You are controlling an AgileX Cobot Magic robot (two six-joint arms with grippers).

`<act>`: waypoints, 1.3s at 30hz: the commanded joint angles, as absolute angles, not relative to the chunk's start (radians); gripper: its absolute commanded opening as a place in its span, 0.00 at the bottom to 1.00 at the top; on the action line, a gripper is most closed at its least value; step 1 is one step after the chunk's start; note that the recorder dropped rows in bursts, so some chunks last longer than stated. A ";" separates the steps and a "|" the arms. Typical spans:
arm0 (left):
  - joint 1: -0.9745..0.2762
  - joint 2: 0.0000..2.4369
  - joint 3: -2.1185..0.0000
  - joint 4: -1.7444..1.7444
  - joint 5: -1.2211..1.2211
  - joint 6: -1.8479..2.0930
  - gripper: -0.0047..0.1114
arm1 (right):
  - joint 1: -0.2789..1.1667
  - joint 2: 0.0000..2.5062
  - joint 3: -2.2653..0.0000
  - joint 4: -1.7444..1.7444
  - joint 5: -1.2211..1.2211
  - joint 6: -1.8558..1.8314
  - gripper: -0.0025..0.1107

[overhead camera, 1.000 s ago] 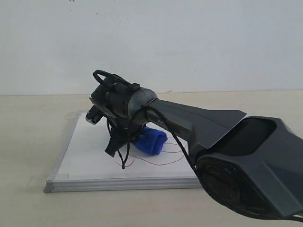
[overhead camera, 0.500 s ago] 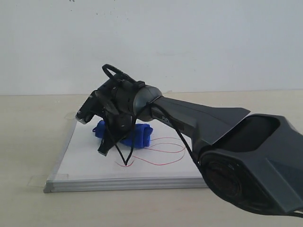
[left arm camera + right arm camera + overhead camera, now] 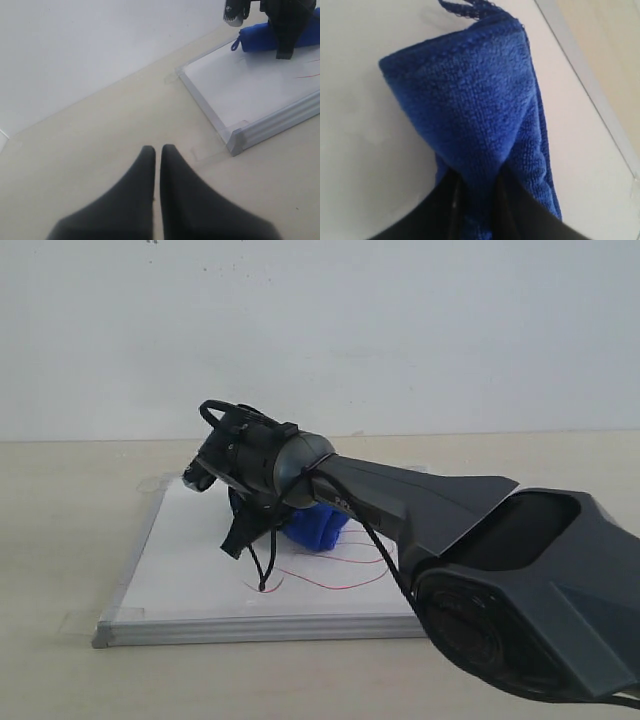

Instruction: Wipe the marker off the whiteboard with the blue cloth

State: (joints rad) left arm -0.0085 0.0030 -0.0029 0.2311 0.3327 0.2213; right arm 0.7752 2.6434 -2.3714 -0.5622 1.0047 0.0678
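My left fingers (image 3: 137, 200) sit pressed together over the desk (image 3: 90, 135), short of the whiteboard (image 3: 240, 85). On it the red marker loop (image 3: 340, 586) lies nearest. At its twelve o'clock my right fingers (image 3: 445, 215) pinch the blue cloth (image 3: 475, 110), which rests on the board.

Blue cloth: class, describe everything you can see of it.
The blue cloth is plush royal-blue microfibre, folded into a thick bundle with stitched edges and a small loop at one end. The right gripper pinches a fold of it and holds it on the whiteboard, beside the red marker line.
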 commanded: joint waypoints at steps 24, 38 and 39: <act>-0.010 0.000 0.000 0.229 0.330 0.227 0.07 | 0.768 2.642 -2.366 -0.437 0.862 -0.083 0.02; -0.010 0.000 0.000 0.229 0.330 0.227 0.07 | 0.765 2.642 -2.366 -0.748 1.070 0.019 0.02; -0.010 0.000 0.000 0.229 0.330 0.227 0.07 | 0.765 2.642 -2.366 -0.727 1.055 0.019 0.02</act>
State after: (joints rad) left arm -0.0085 0.0030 -0.0029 0.2311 0.3327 0.2213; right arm 0.7649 2.6470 -2.3692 -0.7303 1.0635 0.0071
